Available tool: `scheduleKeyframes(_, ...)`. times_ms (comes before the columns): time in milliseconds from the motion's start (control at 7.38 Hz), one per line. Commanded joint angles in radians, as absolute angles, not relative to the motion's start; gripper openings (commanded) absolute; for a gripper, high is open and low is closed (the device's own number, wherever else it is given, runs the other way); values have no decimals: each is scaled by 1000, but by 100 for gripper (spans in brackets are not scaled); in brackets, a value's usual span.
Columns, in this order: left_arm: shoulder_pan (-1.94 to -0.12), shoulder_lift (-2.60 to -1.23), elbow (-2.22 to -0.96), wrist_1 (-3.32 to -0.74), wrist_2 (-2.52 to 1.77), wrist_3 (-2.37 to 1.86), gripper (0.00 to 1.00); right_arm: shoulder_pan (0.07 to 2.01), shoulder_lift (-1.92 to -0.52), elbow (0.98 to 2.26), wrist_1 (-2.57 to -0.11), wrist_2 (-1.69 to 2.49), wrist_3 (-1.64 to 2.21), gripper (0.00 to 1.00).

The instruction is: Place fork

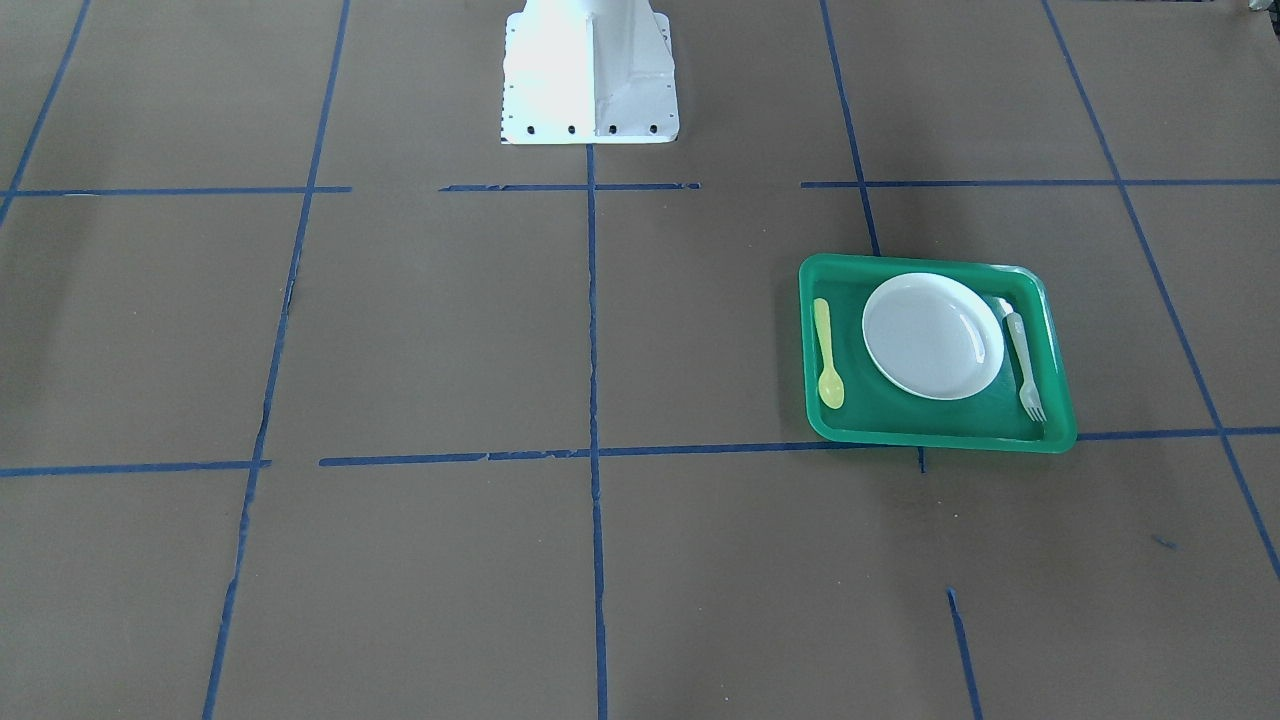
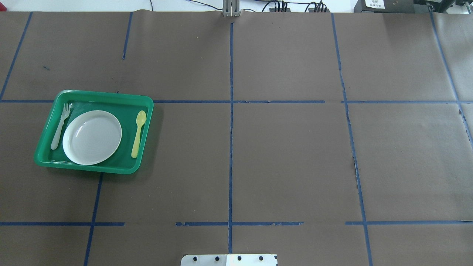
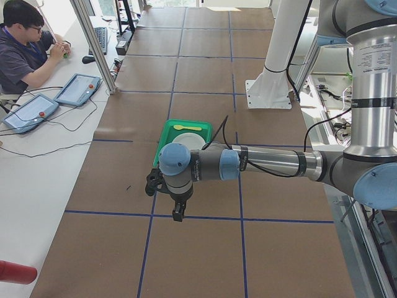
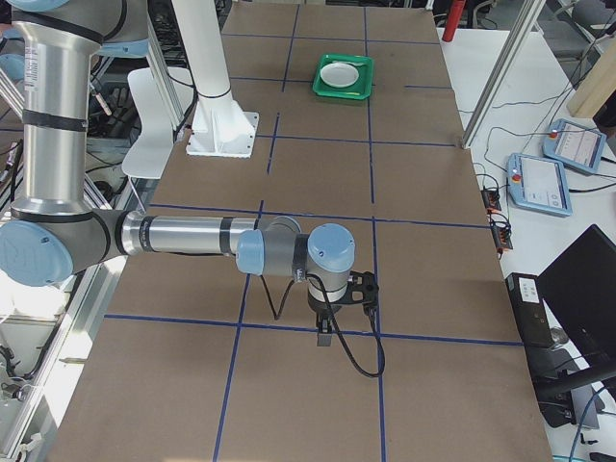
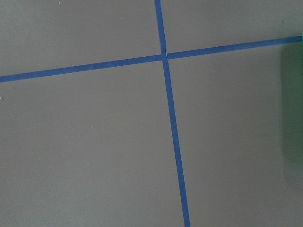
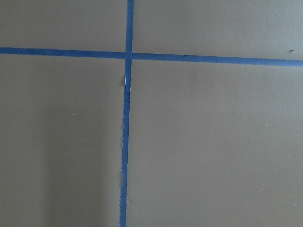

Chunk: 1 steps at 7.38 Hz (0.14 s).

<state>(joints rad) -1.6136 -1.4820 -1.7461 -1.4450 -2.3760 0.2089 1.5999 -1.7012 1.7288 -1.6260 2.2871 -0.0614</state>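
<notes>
The pale grey-white fork (image 1: pixel 1025 360) lies inside a green tray (image 1: pixel 940 438), beside a white plate (image 1: pixel 932 335), with its tines toward the operators' side. In the overhead view the fork (image 2: pixel 60 126) lies along the left side of the tray (image 2: pixel 88 168), left of the plate (image 2: pixel 92 137). My left gripper (image 3: pixel 178 214) shows only in the exterior left view, hanging above the table short of the tray; I cannot tell if it is open or shut. My right gripper (image 4: pixel 324 337) shows only in the exterior right view, far from the tray (image 4: pixel 344 75); I cannot tell its state either.
A yellow-green spoon (image 1: pixel 828 355) lies in the tray on the plate's other side, as the overhead view (image 2: pixel 138 133) also shows. Blue tape lines grid the brown table. The white robot base (image 1: pixel 590 70) stands at the table's robot side. An operator (image 3: pixel 25 49) sits at a side desk.
</notes>
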Motion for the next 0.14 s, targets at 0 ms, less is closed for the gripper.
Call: scheduleKeyframes(0, -1614, -1482, -1756, -1445, -2373, 209, 100, 1600, -1701, 1729, -1626, 2287, -61, 100)
